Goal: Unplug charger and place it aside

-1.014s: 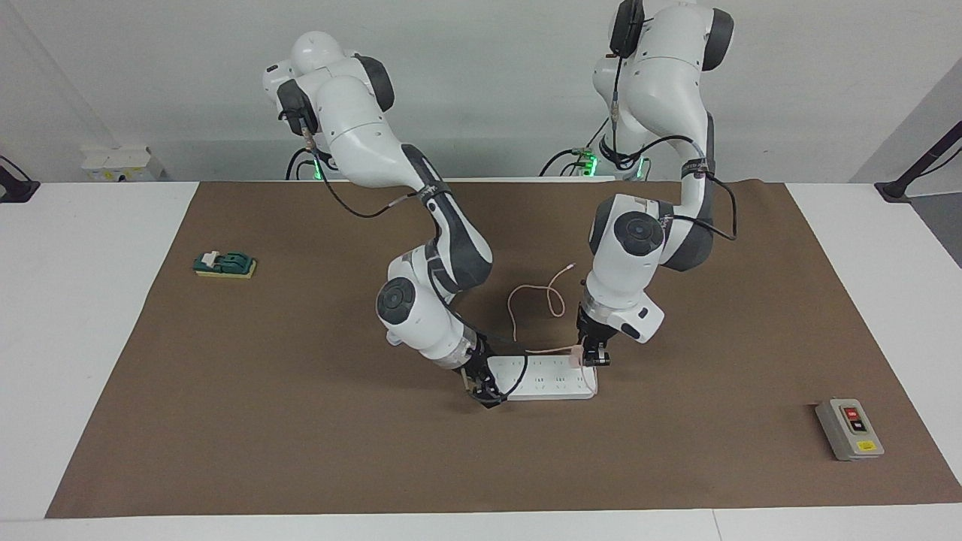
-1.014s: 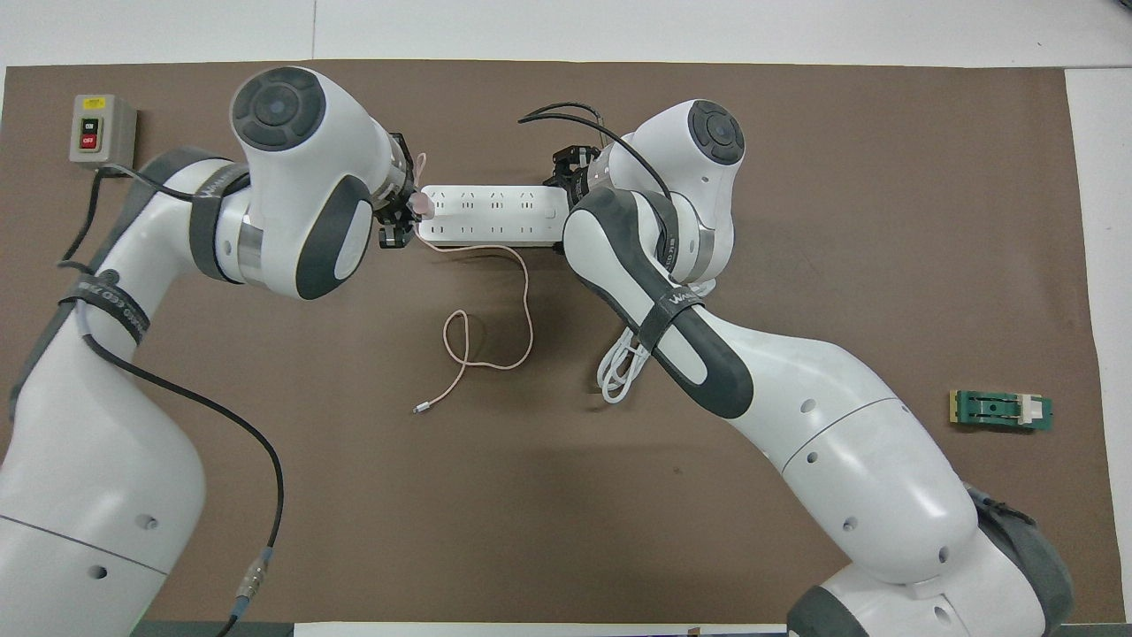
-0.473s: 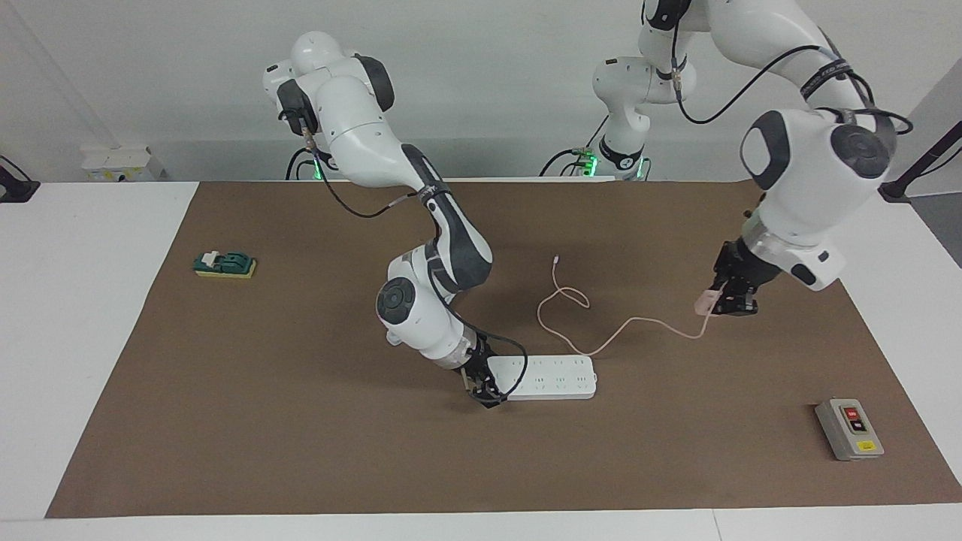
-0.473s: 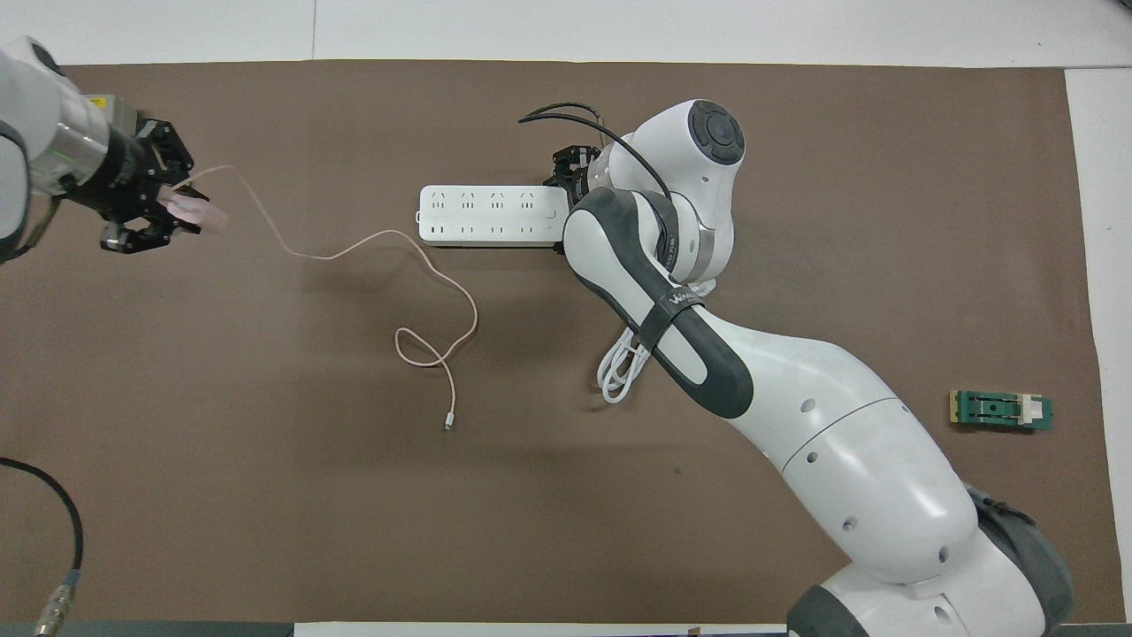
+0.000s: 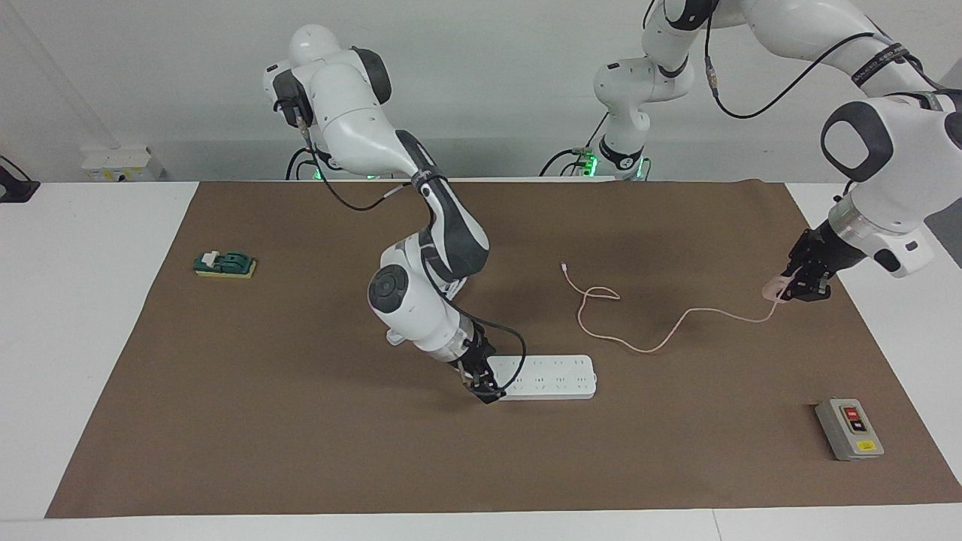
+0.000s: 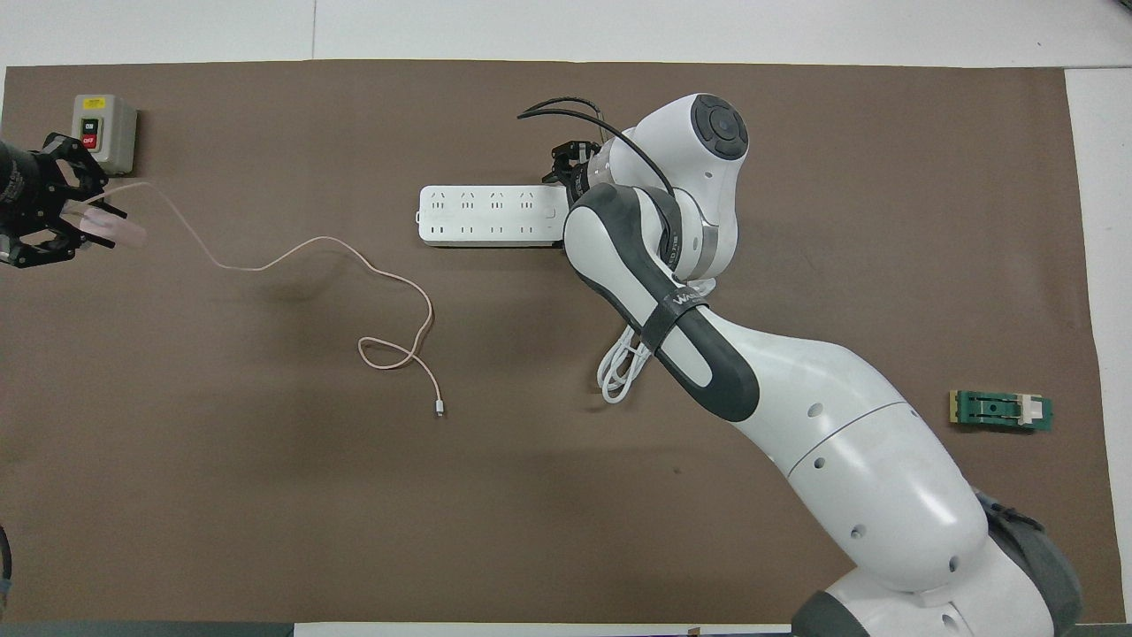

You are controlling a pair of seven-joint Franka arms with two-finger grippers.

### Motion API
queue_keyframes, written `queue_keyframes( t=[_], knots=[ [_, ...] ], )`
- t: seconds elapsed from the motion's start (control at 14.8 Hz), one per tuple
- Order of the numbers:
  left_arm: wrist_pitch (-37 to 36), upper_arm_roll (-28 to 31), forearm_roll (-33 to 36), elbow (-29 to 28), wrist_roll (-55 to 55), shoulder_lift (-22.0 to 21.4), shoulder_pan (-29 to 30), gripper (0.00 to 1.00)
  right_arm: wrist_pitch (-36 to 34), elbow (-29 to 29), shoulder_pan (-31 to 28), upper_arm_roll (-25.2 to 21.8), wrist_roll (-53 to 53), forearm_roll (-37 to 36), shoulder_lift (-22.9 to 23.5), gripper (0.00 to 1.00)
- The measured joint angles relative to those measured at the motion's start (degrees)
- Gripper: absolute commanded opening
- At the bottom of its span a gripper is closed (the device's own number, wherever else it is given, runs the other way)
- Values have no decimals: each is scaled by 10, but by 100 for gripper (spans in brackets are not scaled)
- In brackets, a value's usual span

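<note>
My left gripper (image 5: 791, 288) is shut on the pale-pink charger (image 5: 774, 289) and holds it well above the mat, toward the left arm's end of the table. It also shows in the overhead view (image 6: 88, 218), with the charger (image 6: 113, 230) between the fingers. The thin pink cable (image 5: 661, 342) trails over the mat to its tiny connector (image 6: 439, 410). The white power strip (image 5: 552, 376) lies mid-table with no plug in it. My right gripper (image 5: 481, 387) is open at the strip's end that faces the right arm's end of the table.
A grey switch box (image 5: 849, 428) stands on the mat farther from the robots than the charger, also visible from overhead (image 6: 103, 133). The strip's white cord (image 6: 623, 367) lies coiled under the right arm. A green block (image 5: 225, 264) sits toward the right arm's end.
My left gripper pulled the charger off the power strip and carried it toward the left arm's end of the table, dragging the cable along. The right gripper opened and began to rise off the strip.
</note>
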Motion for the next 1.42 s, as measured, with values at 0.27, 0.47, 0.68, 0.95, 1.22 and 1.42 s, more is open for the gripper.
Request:
queue_keyframes(
  t=[0.27, 0.47, 0.68, 0.95, 1.22, 1.42],
  knots=[
    [107, -5, 0, -95, 23, -19, 11, 99, -95, 5, -19, -21, 0, -6, -53, 100],
    [121, -11, 0, -126, 24, -33, 9, 100, -152, 6, -38, -23, -2, -36, -90, 100],
    [121, -13, 0, -126, 28, -44, 1, 100, -211, 8, -53, -23, -36, -63, -126, 100],
    [54, -13, 1, -83, 137, -53, -2, 100, -289, 8, -84, -23, -139, -108, -175, 100],
    [-68, -14, 1, -41, 306, -90, -3, 100, -342, 8, -102, -23, -277, -177, -209, 100],
    [-133, -15, 3, -38, 373, -131, -19, 100, -366, 8, -116, -24, -382, -220, -226, 100]
  ],
)
